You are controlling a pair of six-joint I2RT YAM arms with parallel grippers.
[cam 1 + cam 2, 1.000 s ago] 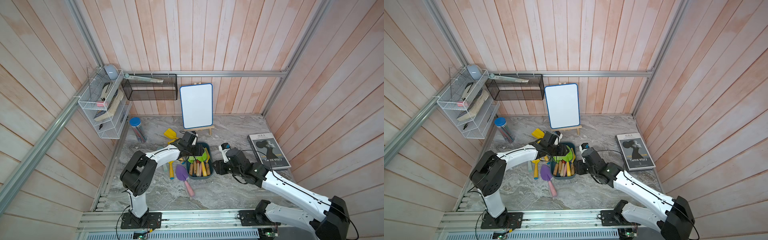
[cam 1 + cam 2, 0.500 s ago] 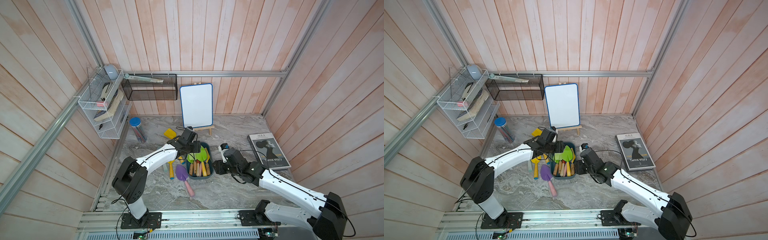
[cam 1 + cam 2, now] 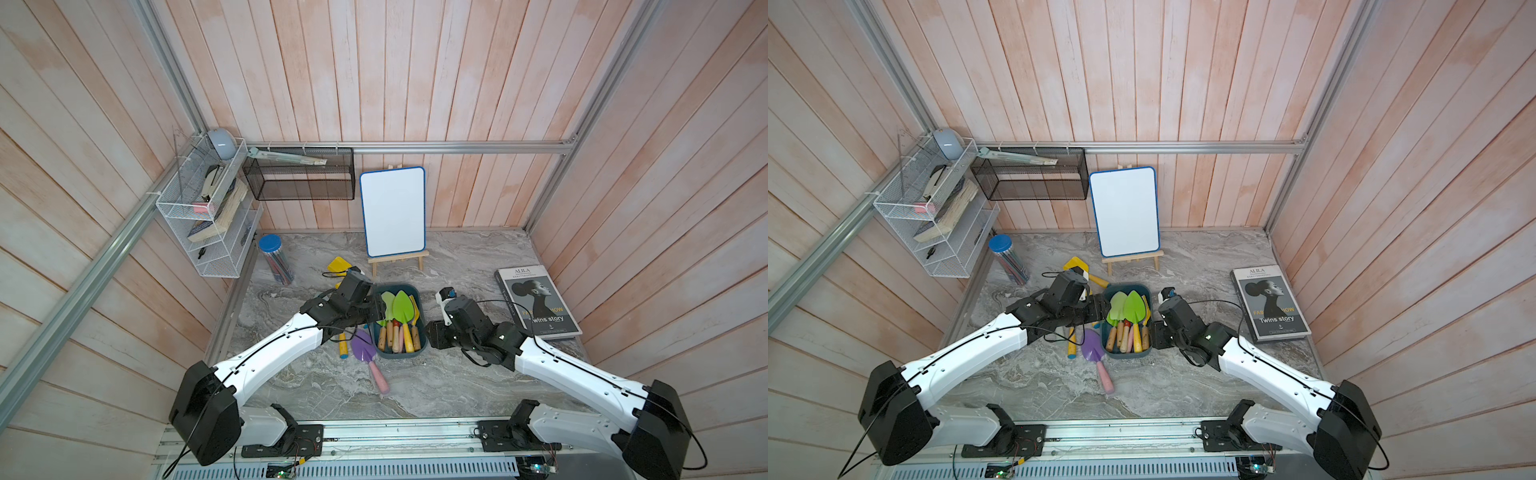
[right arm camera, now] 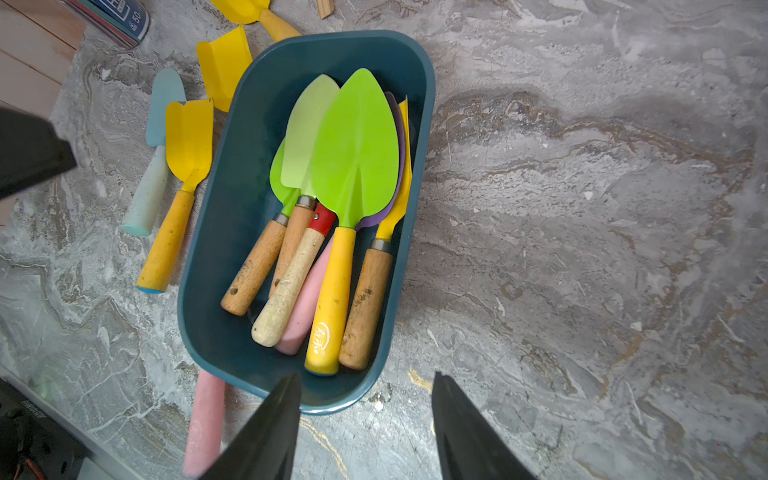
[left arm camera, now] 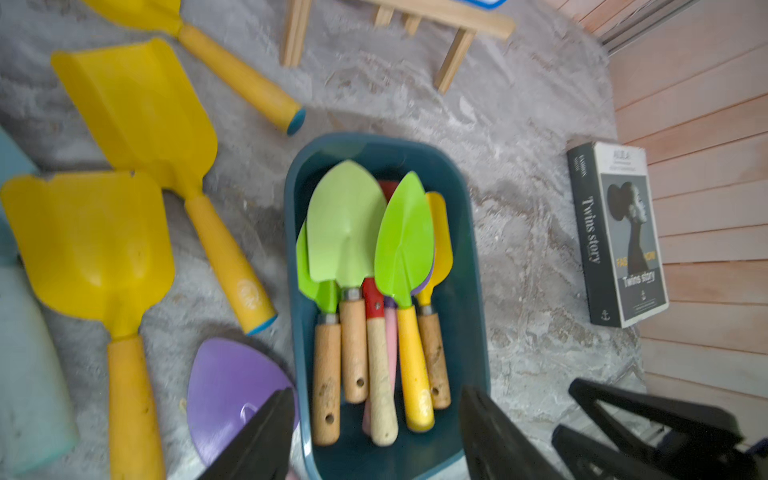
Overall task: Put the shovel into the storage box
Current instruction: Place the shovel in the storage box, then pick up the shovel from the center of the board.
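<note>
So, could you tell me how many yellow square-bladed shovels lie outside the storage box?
3 yellow shovels, all on the table beside the storage box: one nearest the easel, one in the middle, one beside the light blue shovel. Others may be hidden.

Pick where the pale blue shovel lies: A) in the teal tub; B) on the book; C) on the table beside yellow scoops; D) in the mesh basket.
C: the pale blue shovel lies on the table beside a yellow scoop, outside the storage box.
</note>
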